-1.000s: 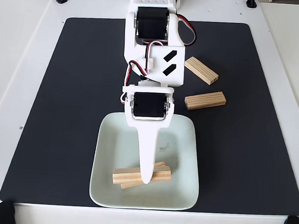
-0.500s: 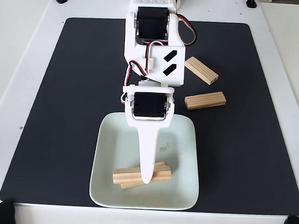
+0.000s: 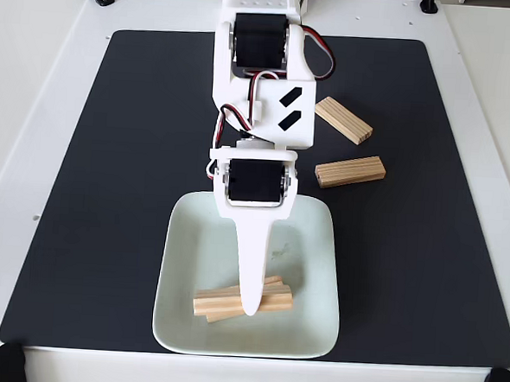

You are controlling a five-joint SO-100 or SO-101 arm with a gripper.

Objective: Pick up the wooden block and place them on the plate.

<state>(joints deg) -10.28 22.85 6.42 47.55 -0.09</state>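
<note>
Two wooden blocks (image 3: pixel 222 302) lie crossed near the front edge of the plate (image 3: pixel 187 239), which sits at the front edge of the black mat (image 3: pixel 108 191); the gripper (image 3: pixel 250 305) rests over their middle, and whether it is clamped on the upper one or has let go cannot be told from above. If it lifts while pinching or sticking to a block, the pair could be dragged toward the plate's rim or tipped off each other. Further right, two more blocks (image 3: pixel 350 171) wait on the mat just right of the arm, apart from each other. Compared with a second ago, almost nothing differs: arm, blocks and plate sit practically where they were.
</note>
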